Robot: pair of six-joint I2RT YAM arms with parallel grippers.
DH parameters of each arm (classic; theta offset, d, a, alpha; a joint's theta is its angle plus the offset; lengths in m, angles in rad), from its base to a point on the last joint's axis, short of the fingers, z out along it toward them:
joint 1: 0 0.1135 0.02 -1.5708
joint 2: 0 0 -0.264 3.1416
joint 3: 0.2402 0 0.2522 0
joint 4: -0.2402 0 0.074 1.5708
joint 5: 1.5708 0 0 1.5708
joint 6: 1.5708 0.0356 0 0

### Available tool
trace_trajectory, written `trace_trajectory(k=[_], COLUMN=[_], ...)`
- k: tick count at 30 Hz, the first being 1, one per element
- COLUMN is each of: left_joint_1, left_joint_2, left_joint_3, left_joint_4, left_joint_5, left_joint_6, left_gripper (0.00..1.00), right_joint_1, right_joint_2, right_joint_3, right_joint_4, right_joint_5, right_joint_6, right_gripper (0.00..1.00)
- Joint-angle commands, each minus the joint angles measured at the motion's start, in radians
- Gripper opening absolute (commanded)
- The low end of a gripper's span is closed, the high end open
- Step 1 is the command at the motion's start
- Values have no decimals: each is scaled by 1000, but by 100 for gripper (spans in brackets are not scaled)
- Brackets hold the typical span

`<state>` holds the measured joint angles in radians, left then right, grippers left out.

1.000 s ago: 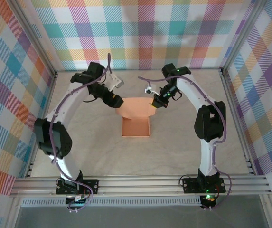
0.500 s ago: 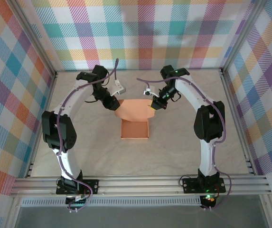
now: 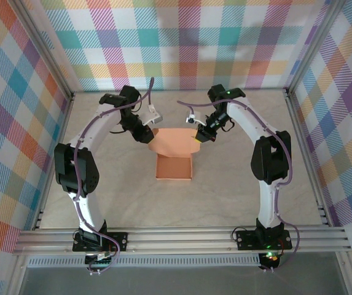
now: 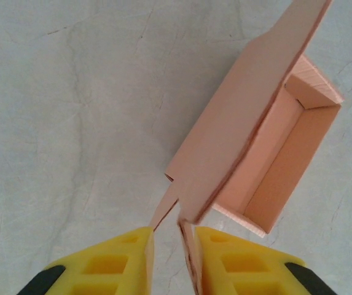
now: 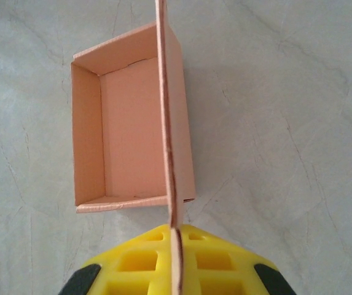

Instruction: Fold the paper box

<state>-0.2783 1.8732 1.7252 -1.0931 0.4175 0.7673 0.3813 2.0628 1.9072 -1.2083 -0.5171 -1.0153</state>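
Note:
The paper box (image 3: 174,167) is a salmon-orange open tray at the table's middle, with its lid flap (image 3: 176,141) standing up at the far side. My left gripper (image 3: 147,136) is at the lid's left corner. In the left wrist view its yellow fingers (image 4: 132,246) close on the lid's edge (image 4: 243,123) and a small bent side tab, with a narrow gap left between them. My right gripper (image 3: 201,136) is shut on the lid's right edge. In the right wrist view the card (image 5: 165,110) runs edge-on straight into my right gripper (image 5: 174,228), beside the tray (image 5: 129,135).
The pale marbled table (image 3: 237,196) lies open around the box. Aluminium rails (image 3: 182,236) cross the near edge by the arm bases. Plaid walls and frame posts (image 3: 301,123) close in the left, right and far sides.
The left arm has come down at the lid's left corner and its jaws have narrowed onto the card. The box has shifted slightly. The right gripper keeps its hold.

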Motion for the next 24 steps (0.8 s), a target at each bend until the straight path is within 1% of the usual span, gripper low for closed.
trace_trajectory(k=[1,3,6,10,15,16,18,20,22,24], left_joint_1=[1,1,1,1,0,1,1,2,2,2], left_joint_2=[10,22,37,43,40,39,43,47,50,48], left_joint_3=[-10,-10,-10,-9,1,4,9,15,20,23], left_joint_4=[12,15,21,29,13,5,-6,-22,-30,-35], left_joint_5=[8,-3,-21,-16,1,4,3,-3,-8,1], left_joint_6=[1,-1,-3,-3,0,2,3,3,2,-1], left_gripper=[24,27,34,34,23,19,17,13,5,0], right_joint_1=[4,5,4,4,3,4,4,4,4,4], right_joint_2=[-38,-40,-42,-44,-44,-44,-41,-40,-37,-31], right_joint_3=[4,6,7,9,11,12,15,18,21,28], right_joint_4=[-34,-42,-48,-54,-54,-55,-57,-60,-59,-60], right_joint_5=[-58,-63,-66,-67,-65,-64,-62,-60,-54,-47], right_joint_6=[-38,-45,-50,-52,-50,-48,-47,-46,-42,-34], right_gripper=[0,0,0,0,0,0,0,0,0,0])
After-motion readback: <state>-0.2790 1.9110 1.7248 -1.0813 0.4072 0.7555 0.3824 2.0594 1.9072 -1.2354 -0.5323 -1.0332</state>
